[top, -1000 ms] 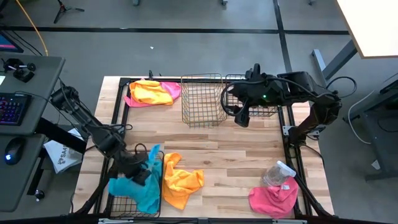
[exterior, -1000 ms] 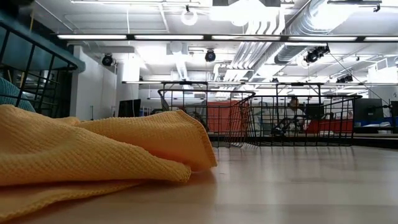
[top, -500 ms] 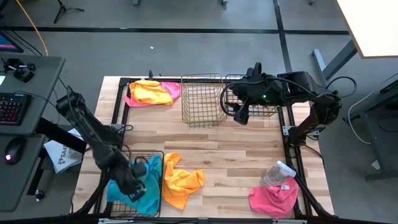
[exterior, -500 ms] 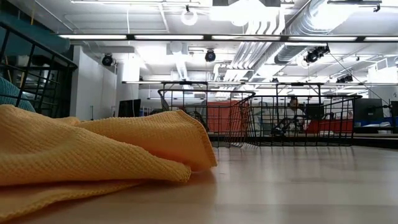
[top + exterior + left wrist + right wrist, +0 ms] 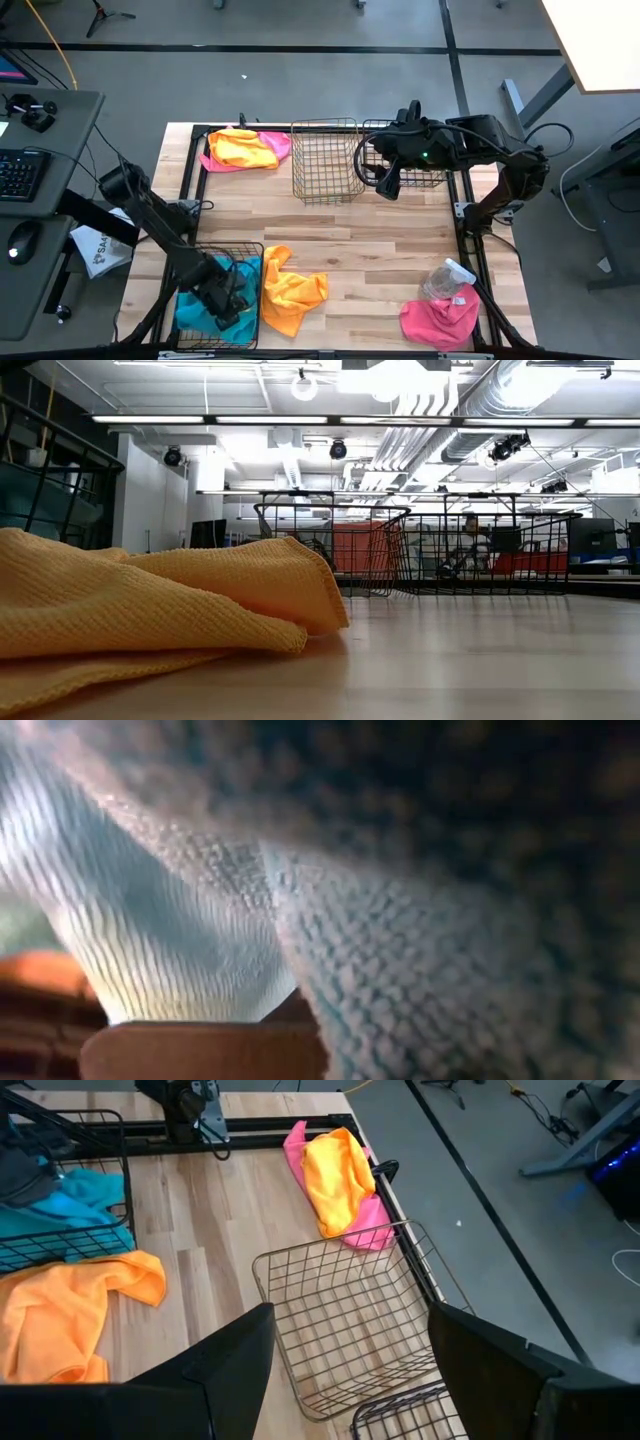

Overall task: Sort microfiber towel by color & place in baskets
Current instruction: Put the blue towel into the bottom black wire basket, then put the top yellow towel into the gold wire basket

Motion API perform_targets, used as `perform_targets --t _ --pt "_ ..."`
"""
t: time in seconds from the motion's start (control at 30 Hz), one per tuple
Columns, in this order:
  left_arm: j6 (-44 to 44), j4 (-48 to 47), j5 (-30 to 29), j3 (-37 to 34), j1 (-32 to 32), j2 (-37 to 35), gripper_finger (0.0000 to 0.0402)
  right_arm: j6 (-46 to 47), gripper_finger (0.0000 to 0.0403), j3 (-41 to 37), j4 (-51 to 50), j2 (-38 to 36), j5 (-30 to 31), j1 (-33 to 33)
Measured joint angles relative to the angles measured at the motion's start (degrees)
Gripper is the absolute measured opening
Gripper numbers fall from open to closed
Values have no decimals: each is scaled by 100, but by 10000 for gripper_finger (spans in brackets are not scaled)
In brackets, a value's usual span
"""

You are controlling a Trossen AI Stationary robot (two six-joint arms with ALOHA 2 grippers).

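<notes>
My left gripper (image 5: 225, 292) is low inside the near-left wire basket (image 5: 190, 335), down among the turquoise towel (image 5: 200, 308) that lies in it. In the left wrist view turquoise towel (image 5: 420, 970) fills the picture. An orange towel (image 5: 292, 292) lies crumpled on the table just right of that basket. Another orange towel (image 5: 243, 148) lies on a pink one (image 5: 282, 146) at the far-left corner. A pink towel (image 5: 440, 318) lies near right. My right gripper (image 5: 385, 185) hangs open over the two far baskets (image 5: 327, 160) (image 5: 425, 182), touching nothing.
A clear spray bottle (image 5: 447, 278) lies against the near-right pink towel. The black table frame (image 5: 470, 250) runs along the edges. Bare wood (image 5: 370, 250) lies across the middle of the table. In the low view the orange towel (image 5: 150, 600) fills the near left.
My left gripper has moved toward the near edge and down into the near-left basket with the turquoise towel. The towel, which stood up over the basket's right rim, now lies lower inside the basket.
</notes>
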Motion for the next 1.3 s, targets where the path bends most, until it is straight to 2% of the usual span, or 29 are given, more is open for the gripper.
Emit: perform_targets --t 0.2,0.37,0.57,0.7,0.83,0.93,1.07,1.17,1.3 --pt "771 -148 -31 0 281 -125 43 137 259 -1 -5 0 -61 1" --pt "1348 -190 411 38 425 -379 111 137 259 -1 -24 0 -224 -2" --pt "1905 -439 1129 197 629 -1069 180 135 259 -1 -24 0 -269 -2" --pt "1889 -788 1165 319 965 -1688 201 135 259 -1 -22 0 -371 0" --pt "1856 -1063 1085 404 1484 -2286 204 111 259 -1 -21 0 -436 -2" --pt "1823 -1032 688 488 1970 -2648 204 111 259 -1 -21 0 -436 -2" --pt "2206 -915 -520 777 2718 -2889 204 137 259 -1 -21 0 -436 -2" --pt "3245 -898 -1268 1129 3380 -2820 204 141 259 -1 -21 0 -436 -1" --pt "5168 -1158 -1775 1593 4530 -2370 204 275 259 -1 -21 0 -424 -2"
